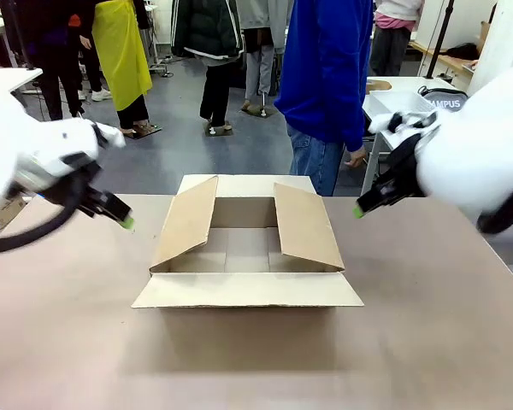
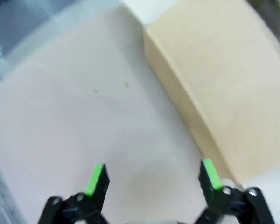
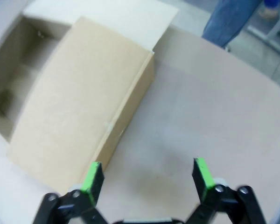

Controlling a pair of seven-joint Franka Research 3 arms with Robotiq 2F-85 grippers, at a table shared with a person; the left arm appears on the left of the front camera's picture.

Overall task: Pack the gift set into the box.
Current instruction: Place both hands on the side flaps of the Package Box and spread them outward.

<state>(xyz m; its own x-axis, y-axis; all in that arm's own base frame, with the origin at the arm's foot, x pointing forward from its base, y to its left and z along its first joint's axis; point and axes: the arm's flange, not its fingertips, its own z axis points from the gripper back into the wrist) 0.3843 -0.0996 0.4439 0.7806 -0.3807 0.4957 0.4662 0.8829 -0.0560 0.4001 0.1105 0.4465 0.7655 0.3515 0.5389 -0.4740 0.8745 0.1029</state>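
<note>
Matte tan table (image 1: 427, 342) lies closest, smooth under the box (image 1: 248, 256), a rectangular brown cardboard carton at its middle with four stiff flaps open. The left gripper (image 2: 151, 175) and right gripper (image 3: 147, 175) hover at either side of it, green pads far apart, holding nothing. The right wrist camera looks into the box's hollow; the left one meets its outer wall. From the front, the gift set (image 1: 406, 102), a pale tray with a grey pouch, sits on a small white table beyond the far edge.
</note>
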